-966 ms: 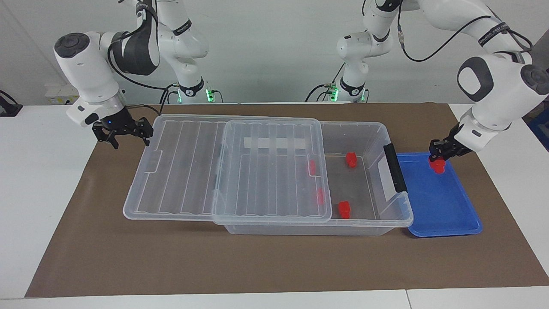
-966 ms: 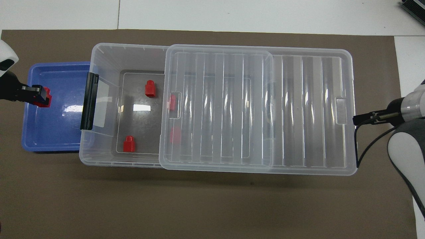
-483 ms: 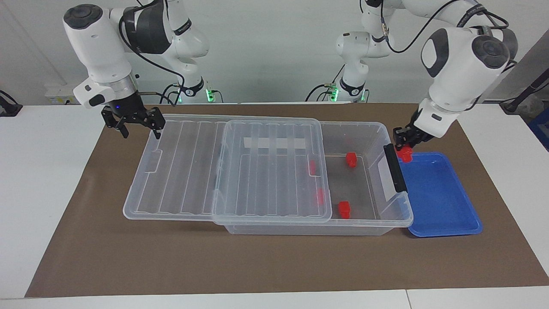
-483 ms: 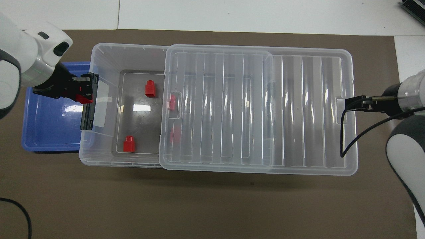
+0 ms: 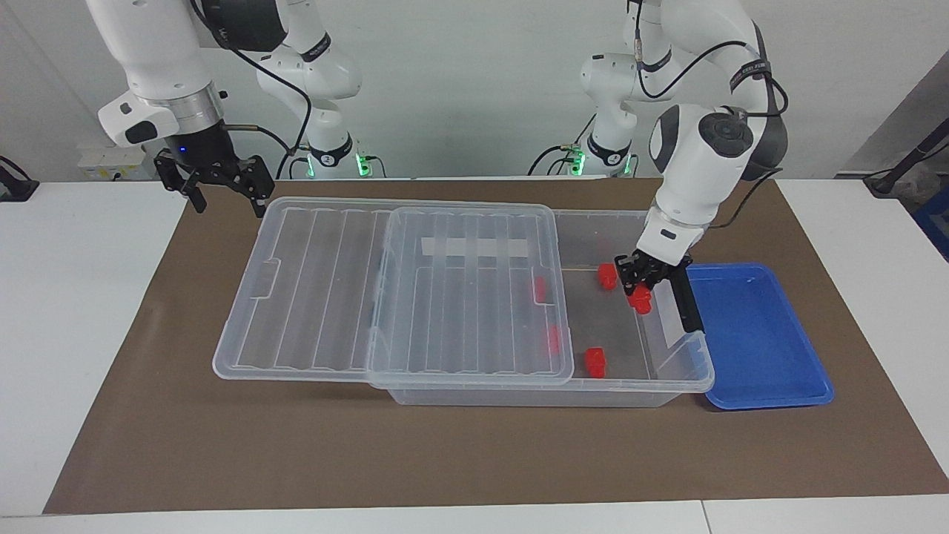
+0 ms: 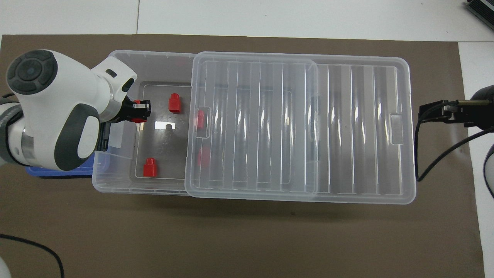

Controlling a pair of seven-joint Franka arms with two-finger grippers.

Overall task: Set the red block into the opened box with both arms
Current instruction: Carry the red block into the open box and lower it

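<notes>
Now the left gripper hangs over the uncovered end of the box, just inside the wall that carries the black latch bar, its fingers clamped on the red block, whose red body shows beneath the fingertips; the overhead view shows the same block pinched over the box floor. Two more red blocks lie loose on that floor, one nearer to the robots and one farther from them, and two others show blurred through the ribbed lid, which rests slid toward the right arm's end of the box. A blue tray sits beside the box at the left arm's end. The right gripper waits with its fingers spread apart, holding nothing, above the brown mat near the lid's corner.
</notes>
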